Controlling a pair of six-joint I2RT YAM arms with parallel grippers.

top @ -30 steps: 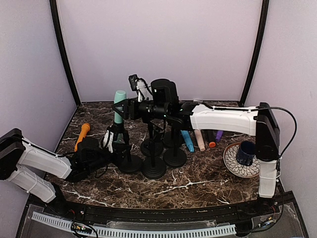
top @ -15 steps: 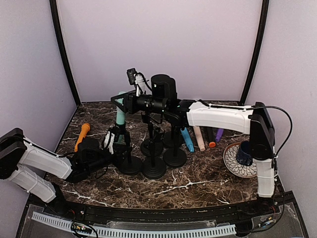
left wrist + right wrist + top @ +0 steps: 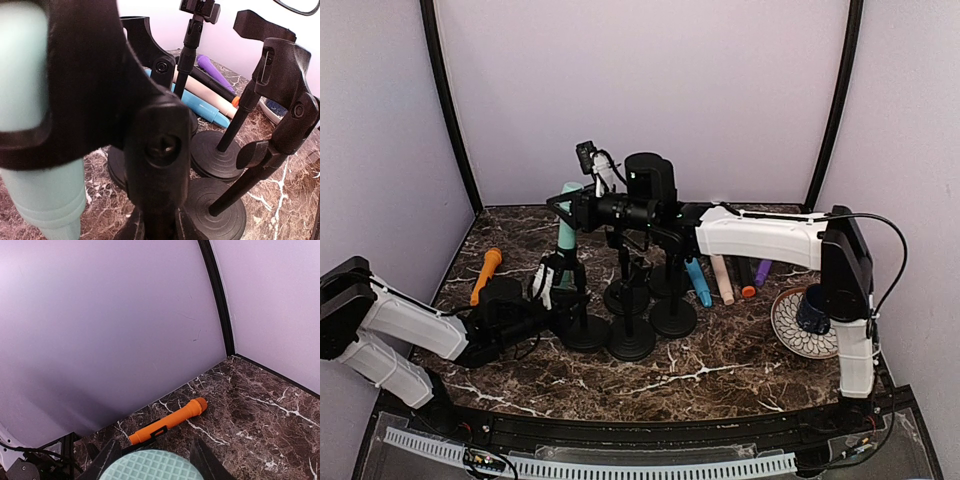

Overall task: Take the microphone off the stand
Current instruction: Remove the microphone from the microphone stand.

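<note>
A teal microphone [image 3: 564, 232] stands upright in the clip of the leftmost black stand [image 3: 582, 330]. My right gripper [image 3: 566, 205] reaches in from the right and is shut on the microphone's head. In the right wrist view that gridded teal head [image 3: 150, 467] fills the space between the two dark fingers [image 3: 106, 461]. My left gripper [image 3: 548, 302] sits low at the stand, shut on its pole. The left wrist view shows the stand's clip [image 3: 150, 145] very close, with the teal microphone body [image 3: 45, 192] to its left.
Four empty black stands [image 3: 632, 340] crowd just right of the held one. An orange microphone [image 3: 485, 273] lies at the left. Several microphones [image 3: 698, 284] lie at the back right. A patterned plate [image 3: 790, 335] bearing a dark mug [image 3: 815, 307] is at the right.
My right gripper moved left over the top of the teal microphone and closed on its head. The left arm stayed at the stand.
</note>
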